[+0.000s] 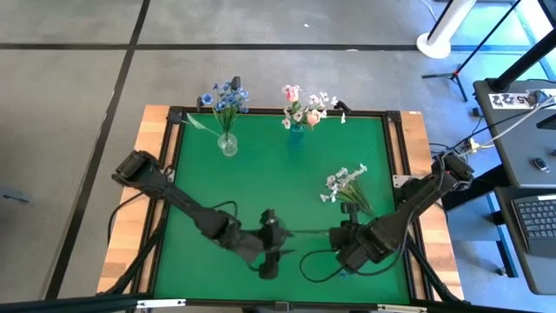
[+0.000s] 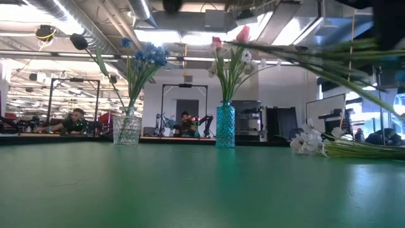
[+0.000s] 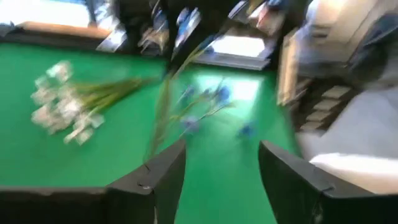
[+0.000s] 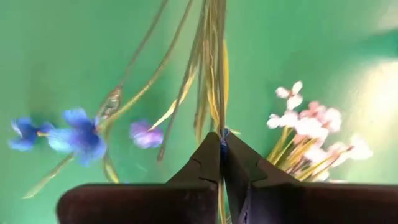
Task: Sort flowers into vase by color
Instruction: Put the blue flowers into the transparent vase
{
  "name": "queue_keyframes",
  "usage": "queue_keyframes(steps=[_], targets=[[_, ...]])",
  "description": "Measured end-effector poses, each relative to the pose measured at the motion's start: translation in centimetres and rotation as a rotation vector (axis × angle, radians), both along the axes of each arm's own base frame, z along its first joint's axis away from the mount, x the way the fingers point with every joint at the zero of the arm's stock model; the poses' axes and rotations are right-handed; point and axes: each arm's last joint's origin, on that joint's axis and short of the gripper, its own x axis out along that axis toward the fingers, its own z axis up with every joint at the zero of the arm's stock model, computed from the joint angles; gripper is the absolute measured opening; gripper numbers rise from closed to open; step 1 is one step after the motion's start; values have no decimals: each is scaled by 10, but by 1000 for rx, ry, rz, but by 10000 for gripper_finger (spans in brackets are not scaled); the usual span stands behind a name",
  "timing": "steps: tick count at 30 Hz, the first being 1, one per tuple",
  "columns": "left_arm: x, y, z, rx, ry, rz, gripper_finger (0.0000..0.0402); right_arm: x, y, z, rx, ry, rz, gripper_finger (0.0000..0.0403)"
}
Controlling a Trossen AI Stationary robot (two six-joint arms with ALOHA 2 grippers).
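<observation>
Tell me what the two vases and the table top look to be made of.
Clear vase: likely glass, transparent with a faceted, glinting surface; the room shows through it. Teal vase: probably tinted glass or plastic, translucent with a textured, bumpy wall; hard to tell which. Table top: a green sheet, possibly felt or a mat, with bright glare where light hits it, set in a dark frame over wood edges.

No text, label, brand, number or sign can be read in any view.

overhead looks straight down, low looks level; both share the green table [image 1: 287,183].
</observation>
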Motion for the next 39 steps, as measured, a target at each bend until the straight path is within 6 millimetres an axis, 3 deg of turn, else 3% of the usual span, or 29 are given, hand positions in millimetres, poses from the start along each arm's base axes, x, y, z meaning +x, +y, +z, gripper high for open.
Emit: queue_keyframes(steps=[6, 16, 24, 30, 35, 39], targets=[[11, 27, -7, 40, 154, 8, 194, 14, -10, 13, 5, -24, 29, 4], [17, 55, -17, 46, 307, 47, 194, 23, -18, 13, -6, -44, 29, 2], [24, 66, -36, 87, 347, 145, 194, 25, -16, 14, 25, -62, 44, 1], [23, 63, -37, 87, 346, 138, 192, 25, -16, 14, 22, -60, 49, 1], [23, 62, -37, 97, 349, 129, 148, 25, -16, 14, 22, -60, 48, 1], [23, 62, -37, 88, 348, 135, 73, 25, -16, 14, 21, -60, 48, 1]])
